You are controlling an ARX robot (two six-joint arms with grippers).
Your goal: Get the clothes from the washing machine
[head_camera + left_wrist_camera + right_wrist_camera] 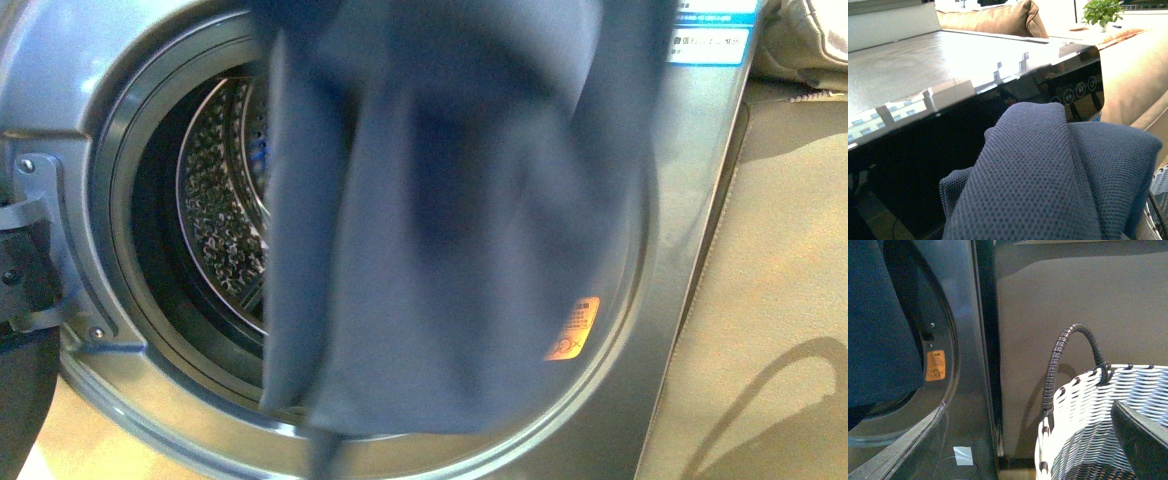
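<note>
Front view: washing machine [60, 80] stands with its door open, hinge at far left. The perforated drum [220, 200] looks bare where visible. One of the clothes [450, 220], dark blue, hangs outside the opening and hides the drum's right half, so more may remain inside.

The left gripper is hidden under the cloth, which it holds. Orange sticker [572, 330] on the door ring.

Right of the machine is a woven basket [1088, 420]. Its upright handle [1063, 360] hardly obstructs a drop. A dark wedge [1143, 440] may belong to the right gripper, opening unreadable.
</note>
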